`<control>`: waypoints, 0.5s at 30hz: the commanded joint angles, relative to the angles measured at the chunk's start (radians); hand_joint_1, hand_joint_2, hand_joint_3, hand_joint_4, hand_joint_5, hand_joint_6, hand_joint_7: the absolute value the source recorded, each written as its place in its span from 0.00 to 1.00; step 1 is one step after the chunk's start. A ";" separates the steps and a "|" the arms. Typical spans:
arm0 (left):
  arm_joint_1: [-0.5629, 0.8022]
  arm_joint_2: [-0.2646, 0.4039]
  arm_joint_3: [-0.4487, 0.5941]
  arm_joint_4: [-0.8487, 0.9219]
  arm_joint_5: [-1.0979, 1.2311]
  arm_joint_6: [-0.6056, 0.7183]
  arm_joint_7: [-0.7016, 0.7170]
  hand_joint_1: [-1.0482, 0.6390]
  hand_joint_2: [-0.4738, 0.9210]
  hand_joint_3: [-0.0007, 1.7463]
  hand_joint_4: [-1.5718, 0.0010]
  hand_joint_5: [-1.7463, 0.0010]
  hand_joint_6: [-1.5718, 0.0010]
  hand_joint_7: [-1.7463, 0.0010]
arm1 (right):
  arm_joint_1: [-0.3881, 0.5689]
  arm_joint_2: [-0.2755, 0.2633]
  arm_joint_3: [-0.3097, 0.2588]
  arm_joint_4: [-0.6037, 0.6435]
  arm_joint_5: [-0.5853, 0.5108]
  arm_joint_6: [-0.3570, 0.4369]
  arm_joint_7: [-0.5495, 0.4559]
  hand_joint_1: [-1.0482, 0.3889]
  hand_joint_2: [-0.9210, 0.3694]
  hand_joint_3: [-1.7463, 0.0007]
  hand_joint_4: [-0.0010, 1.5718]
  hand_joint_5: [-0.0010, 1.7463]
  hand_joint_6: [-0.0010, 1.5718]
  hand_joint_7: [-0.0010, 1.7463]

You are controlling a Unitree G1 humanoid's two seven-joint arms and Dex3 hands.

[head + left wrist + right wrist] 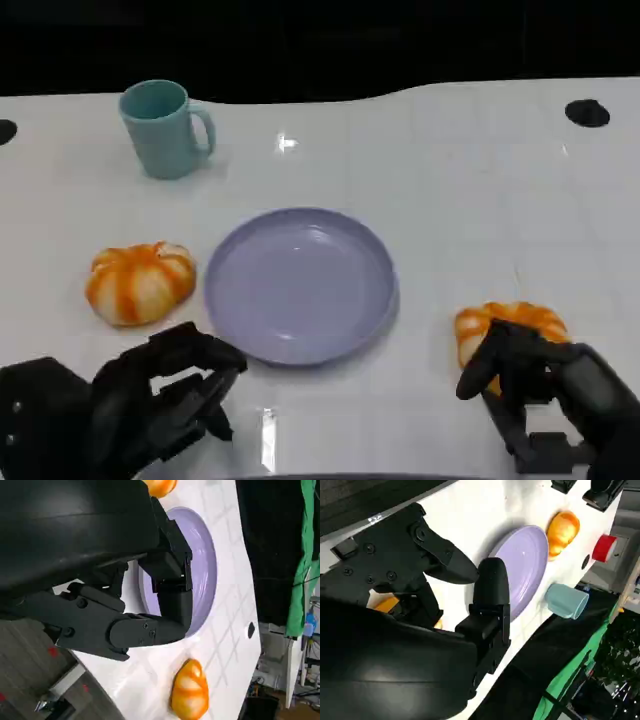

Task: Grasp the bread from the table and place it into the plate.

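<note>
Glossy white table (470, 200), smooth, with faint grid lines. At its middle, a round, shallow lilac plate (300, 285), slightly glossy and bare. Behind it to the left, a teal mug (163, 128), cylindrical, upright, handle to the right. Left of the plate, a lobed, pumpkin-shaped orange-and-white bun (140, 282), lying free. Right of the plate, a second such bread (510, 325), on the table, right hand (545, 385) hovering over its near side, not touching. Left hand (170, 395) empty, fingers closed, near the plate's rim.

A teal mug (162, 128) stands upright on the white table (480, 190).
</note>
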 commanded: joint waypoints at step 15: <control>0.002 0.013 0.008 0.000 -0.002 -0.016 -0.001 0.35 1.00 0.23 0.56 0.05 0.52 0.33 | 0.000 0.000 -0.009 -0.018 0.006 0.010 -0.003 0.60 0.29 0.33 0.59 1.00 0.45 0.91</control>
